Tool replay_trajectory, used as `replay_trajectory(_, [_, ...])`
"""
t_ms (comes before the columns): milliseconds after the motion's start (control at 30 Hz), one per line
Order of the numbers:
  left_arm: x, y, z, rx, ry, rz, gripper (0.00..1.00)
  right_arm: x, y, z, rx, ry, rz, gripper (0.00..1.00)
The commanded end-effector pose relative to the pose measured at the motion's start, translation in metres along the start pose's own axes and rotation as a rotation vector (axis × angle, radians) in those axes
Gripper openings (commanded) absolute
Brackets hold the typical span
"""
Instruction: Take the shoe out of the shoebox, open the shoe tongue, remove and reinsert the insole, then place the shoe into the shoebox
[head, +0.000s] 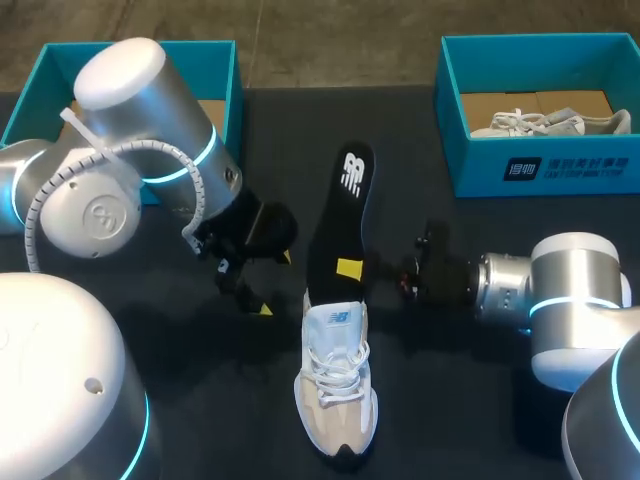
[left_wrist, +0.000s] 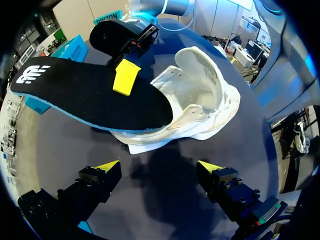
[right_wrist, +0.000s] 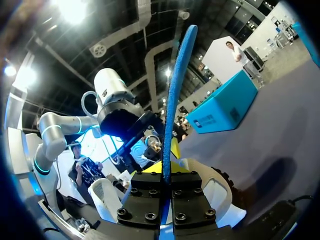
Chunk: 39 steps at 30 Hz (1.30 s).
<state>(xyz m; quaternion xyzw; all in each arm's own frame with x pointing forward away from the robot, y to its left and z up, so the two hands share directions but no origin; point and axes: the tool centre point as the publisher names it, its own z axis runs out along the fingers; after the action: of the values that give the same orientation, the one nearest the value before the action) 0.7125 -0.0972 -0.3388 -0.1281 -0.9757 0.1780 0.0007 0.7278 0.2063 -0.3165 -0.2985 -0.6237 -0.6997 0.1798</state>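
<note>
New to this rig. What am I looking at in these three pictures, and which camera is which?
This is a two-armed robot at a dark table. The head view looks down from above and behind it. The two round pictures come from a camera on each wrist, looking out along that arm's fingers. A white shoe sits on the table. At the far side are the left shoebox and the right shoebox, which holds a second shoe. The right gripper is shut on the black insole, one end of which is at the shoe's opening. The left gripper is open and holds nothing.

Insole (head: 350, 195) clamped in right jaws; near end at shoe (head: 337, 390)
</note>
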Motion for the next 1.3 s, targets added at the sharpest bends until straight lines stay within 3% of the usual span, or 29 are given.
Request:
replay_trajectory(33, [0.002,0.000,0.006,-0.002,-0.005,-0.013,1.00,0.002,-0.003,-0.003,-0.005,-0.005,0.001,0.00])
replay_trajectory(733, [0.003,0.000,0.007,-0.003,-0.003,-0.016,1.00,-0.003,-0.030,-0.001,0.036,0.016,0.044,0.00])
replay_trajectory(1100, [0.003,0.000,0.007,-0.003,-0.003,-0.016,1.00,0.001,-0.042,-0.009,0.030,0.009,0.046,0.00])
replay_trajectory(1300, [0.003,0.000,0.007,-0.003,-0.003,-0.016,1.00,0.007,-0.052,-0.004,0.067,0.012,0.051,0.00])
